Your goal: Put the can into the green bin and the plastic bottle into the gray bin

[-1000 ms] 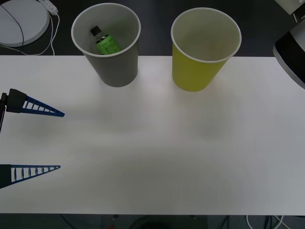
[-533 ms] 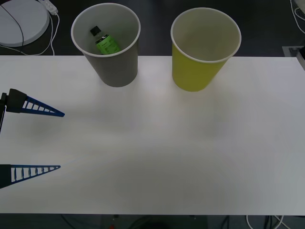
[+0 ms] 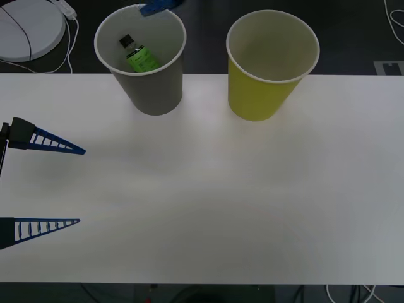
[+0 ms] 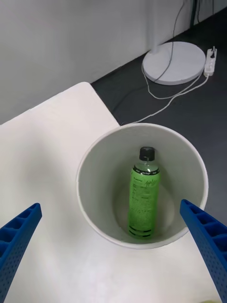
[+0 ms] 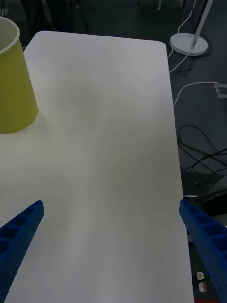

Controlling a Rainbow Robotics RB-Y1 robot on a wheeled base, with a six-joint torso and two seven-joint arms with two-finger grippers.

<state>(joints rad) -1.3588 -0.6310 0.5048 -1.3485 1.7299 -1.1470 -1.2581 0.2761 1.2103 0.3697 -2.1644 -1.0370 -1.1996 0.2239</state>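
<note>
White table [image 3: 208, 208] is seen with both bins at the upper edge. The plastic bottle [image 3: 140, 57] is already inside the gray bin [image 3: 148, 88]; no can is visible in the green bin [image 3: 262, 95]. The right gripper [image 4: 113, 246] is held spread wide above the gray bin, the left gripper [image 3: 60, 186] parked spread and empty at the left edge.

Gray bin [image 3: 151, 88], green bin [image 3: 262, 88]: matt paper; plastic bottle [image 4: 144, 199]: glossy label; table [image 3: 221, 202]: smooth matt white; fingers [image 3: 53, 142]: ribbed blue plastic

The gray bin [image 3: 141, 60] stands upright at the table's far edge, left of centre. Inside it the bottle [image 3: 139, 55], clear with a green label and black cap, leans against the wall, cap up. The green bin [image 3: 270, 63] stands upright just to its right, apart from it.
</note>
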